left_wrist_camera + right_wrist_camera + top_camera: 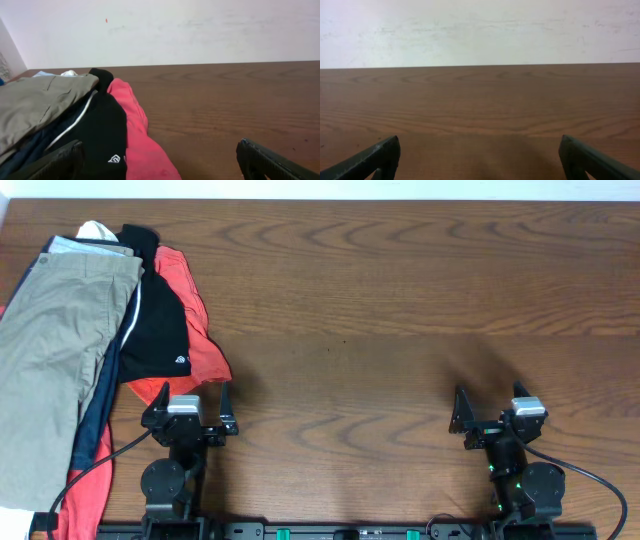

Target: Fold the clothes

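Left gripper (193,402) and right gripper (487,408) sit open and empty at near edge, shorts (50,350) lie at left edge over navy garment (95,420) beside black garment (155,320) and red garment (190,310), so a deep pinch risks dragging those along.

The khaki shorts (45,370) are running off the overhead view's left edge and are covering most of the navy garment (95,418). The black garment (155,320) is hiding part of the orange-red garment (198,330). Its white logo (114,159) is showing too small to read.
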Available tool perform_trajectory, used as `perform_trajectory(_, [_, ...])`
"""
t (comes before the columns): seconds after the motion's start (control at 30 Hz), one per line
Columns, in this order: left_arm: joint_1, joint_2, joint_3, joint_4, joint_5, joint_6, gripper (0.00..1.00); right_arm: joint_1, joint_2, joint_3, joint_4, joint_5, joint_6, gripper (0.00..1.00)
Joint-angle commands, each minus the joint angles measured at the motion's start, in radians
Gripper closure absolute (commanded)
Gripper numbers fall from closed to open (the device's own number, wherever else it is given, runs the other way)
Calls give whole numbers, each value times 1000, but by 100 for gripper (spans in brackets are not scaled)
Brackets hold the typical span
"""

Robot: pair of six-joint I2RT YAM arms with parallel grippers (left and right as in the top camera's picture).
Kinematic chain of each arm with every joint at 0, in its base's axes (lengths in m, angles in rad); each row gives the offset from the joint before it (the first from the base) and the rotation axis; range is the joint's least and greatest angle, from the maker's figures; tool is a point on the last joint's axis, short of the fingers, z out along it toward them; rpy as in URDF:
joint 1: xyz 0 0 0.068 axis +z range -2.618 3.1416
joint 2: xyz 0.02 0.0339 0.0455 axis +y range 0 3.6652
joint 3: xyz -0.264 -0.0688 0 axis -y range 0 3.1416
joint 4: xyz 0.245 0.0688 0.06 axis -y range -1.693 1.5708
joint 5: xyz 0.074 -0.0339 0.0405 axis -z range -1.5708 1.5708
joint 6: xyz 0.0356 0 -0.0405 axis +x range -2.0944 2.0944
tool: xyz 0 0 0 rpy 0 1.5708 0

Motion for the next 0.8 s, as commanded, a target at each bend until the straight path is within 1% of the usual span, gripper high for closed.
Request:
perform_trajectory(0.0, [5,-6,-11,-47,-9,13,2,-10,1,-1,-4,-4,8,1])
perform_trajectory(0.57, [5,-6,-11,-46,-5,13,2,-10,1,-1,9,-4,8,1])
perform_trajectory(0.77, [5,-6,-11,-29,60,-6,2,-11,1,-1,21,72,-3,1])
